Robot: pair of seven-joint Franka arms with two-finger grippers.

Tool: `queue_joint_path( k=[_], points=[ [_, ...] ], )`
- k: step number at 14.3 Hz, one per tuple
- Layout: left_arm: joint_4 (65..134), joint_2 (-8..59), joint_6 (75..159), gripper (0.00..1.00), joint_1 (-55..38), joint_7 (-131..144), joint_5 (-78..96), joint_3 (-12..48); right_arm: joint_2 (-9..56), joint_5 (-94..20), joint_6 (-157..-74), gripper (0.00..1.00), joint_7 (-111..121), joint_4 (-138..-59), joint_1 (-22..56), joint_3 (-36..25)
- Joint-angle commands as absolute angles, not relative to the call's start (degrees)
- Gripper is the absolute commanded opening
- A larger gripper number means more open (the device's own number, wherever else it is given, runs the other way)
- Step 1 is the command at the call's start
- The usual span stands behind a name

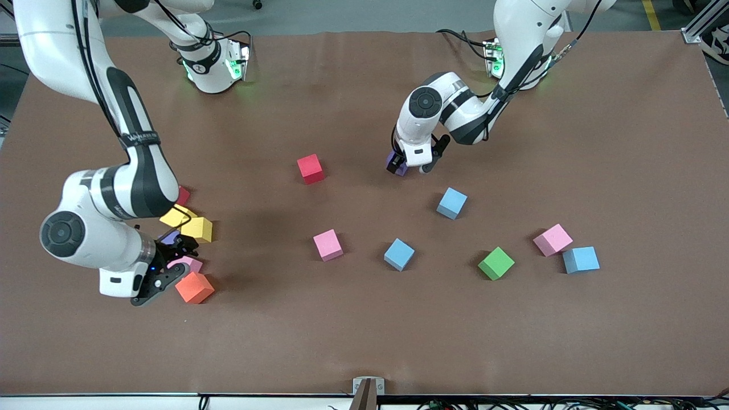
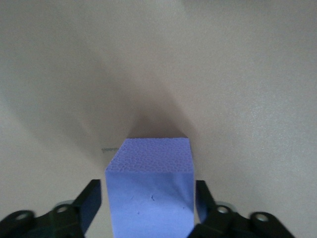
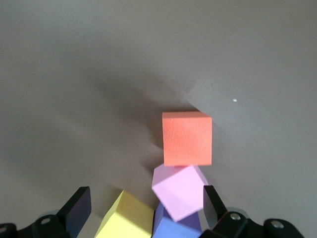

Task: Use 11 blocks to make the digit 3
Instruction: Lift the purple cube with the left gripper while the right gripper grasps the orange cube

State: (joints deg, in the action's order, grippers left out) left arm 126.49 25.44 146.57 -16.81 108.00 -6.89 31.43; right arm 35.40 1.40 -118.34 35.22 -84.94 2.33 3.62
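My left gripper (image 1: 411, 168) is down at the table's middle, open, with a purple block (image 1: 397, 165) between its fingers. In the left wrist view the purple block (image 2: 151, 193) fills the gap and narrow slits show on both sides. My right gripper (image 1: 173, 263) hangs open over a cluster of blocks at the right arm's end. The right wrist view shows a pink block (image 3: 179, 191) turned at an angle against a blue-violet one (image 3: 176, 228), with a yellow block (image 3: 126, 218) beside them and an orange block (image 3: 187, 138) touching the pink one.
Loose blocks on the brown table: red (image 1: 310, 168), blue (image 1: 452, 203), pink (image 1: 328, 245), blue (image 1: 398, 254), green (image 1: 496, 263), pink (image 1: 552, 240) touching blue (image 1: 581, 259). The cluster also holds two yellow blocks (image 1: 198, 229) and a red one (image 1: 183, 195).
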Motion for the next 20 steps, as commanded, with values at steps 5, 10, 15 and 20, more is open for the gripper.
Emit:
queue_joint_path(
  k=[5,10,15,20],
  points=[
    [123.8,25.8,146.6,0.30,-18.3,106.0,-21.3,31.8,39.5,2.5,-126.9,1.00,43.3,-86.0,1.1,3.8],
    [119.6,25.9,141.2,0.37,-18.9,86.8,-21.4,35.0,42.4,2.6,-127.4,1.00,43.3,-85.3,0.4,3.7],
    [117.4,28.3,138.6,0.38,-19.0,72.6,-20.7,36.6,44.5,2.8,-127.4,1.00,43.3,-84.1,-0.1,3.6],
    [110.5,33.0,131.5,0.38,-20.6,67.2,-20.7,36.7,44.9,2.9,-126.7,1.00,43.3,-83.0,0.0,3.5]
  ],
)
